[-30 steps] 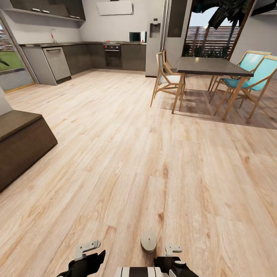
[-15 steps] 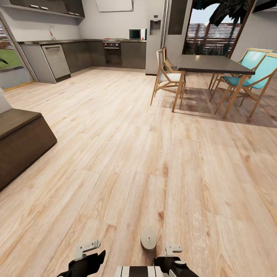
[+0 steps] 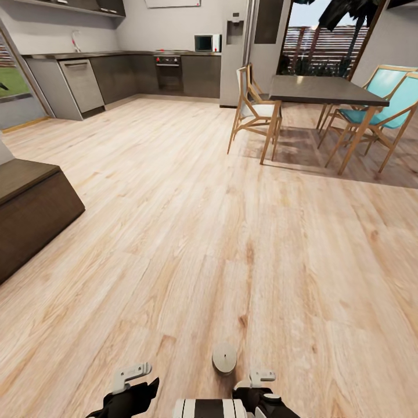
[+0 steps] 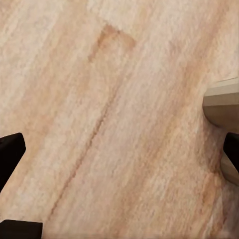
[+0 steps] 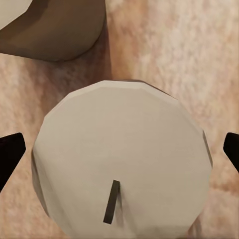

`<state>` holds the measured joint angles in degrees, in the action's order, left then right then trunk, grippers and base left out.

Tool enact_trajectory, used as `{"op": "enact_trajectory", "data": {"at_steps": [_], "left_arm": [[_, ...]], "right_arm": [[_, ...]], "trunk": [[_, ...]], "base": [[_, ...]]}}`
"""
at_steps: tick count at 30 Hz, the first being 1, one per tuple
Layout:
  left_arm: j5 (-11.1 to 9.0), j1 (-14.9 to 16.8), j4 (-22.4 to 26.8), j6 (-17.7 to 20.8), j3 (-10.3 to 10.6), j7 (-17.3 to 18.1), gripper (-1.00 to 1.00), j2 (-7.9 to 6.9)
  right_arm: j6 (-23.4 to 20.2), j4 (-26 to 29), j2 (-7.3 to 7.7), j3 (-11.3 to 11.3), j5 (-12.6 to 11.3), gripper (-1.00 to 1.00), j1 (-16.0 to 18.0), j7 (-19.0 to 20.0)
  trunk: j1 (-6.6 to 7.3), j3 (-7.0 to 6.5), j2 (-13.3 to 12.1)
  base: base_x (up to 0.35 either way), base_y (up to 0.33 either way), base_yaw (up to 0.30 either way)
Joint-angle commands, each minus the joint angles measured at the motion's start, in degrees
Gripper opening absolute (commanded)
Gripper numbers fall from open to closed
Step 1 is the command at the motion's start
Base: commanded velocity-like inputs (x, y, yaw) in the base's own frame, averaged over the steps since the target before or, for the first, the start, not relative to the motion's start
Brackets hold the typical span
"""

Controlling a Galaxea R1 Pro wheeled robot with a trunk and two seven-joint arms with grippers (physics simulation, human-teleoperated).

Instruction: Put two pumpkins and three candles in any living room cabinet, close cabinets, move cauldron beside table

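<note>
Meanwhile, view: the kitchen counter (image 3: pixel 116 55) and dining table (image 3: pixel 325 90) sit higher in the head picture than a second ago (the camera moved, not the furniture).
Candle: the candle (image 3: pixel 224 357) stands on the plank floor, below the open right gripper (image 5: pixel 119 149) fingertips.
Left gripper: left gripper (image 4: pixel 119 159) spread apart, empty.
Task meaning: likely lowering to grasp the candle.
Cabinet: the dark cabinet (image 3: pixel 32 215) lies well left of the candle.
Obstacles: chair (image 3: pixel 255 113) beside the dining table, far from the candle.
</note>
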<state>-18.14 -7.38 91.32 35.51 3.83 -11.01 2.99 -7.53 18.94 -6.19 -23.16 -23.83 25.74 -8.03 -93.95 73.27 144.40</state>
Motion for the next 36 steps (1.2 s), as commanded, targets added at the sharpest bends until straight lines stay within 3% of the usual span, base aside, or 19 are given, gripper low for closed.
{"op": "enact_trajectory", "data": {"at_steps": [1, 31, 36], "left_arm": [[-0.6, 0.0, 0.1, 0.2, 0.0, -0.5, 1.0, 0.0], [-0.6, 0.0, 0.1, 0.1, 0.1, -0.5, 1.0, 0.0], [-0.6, 0.0, 0.1, 0.1, 0.1, -0.5, 1.0, 0.0]], "right_arm": [[-0.3, 0.1, 0.04, -0.5, -0.4, 1.0, 0.0, -0.5], [-0.2, 0.2, 0.13, -0.6, -0.4, 1.0, 0.0, -0.4], [-0.2, 0.2, 0.11, -0.6, -0.4, 1.0, 0.0, -0.4]], "trunk": [[0.01, 0.03, 0.0], [-0.07, 0.7, 0.1], [-0.15, 1.36, 0.1]], "base": [[0.0, 0.0, 0.0], [0.0, 0.0, 0.0], [0.0, 0.0, 0.0]]}}
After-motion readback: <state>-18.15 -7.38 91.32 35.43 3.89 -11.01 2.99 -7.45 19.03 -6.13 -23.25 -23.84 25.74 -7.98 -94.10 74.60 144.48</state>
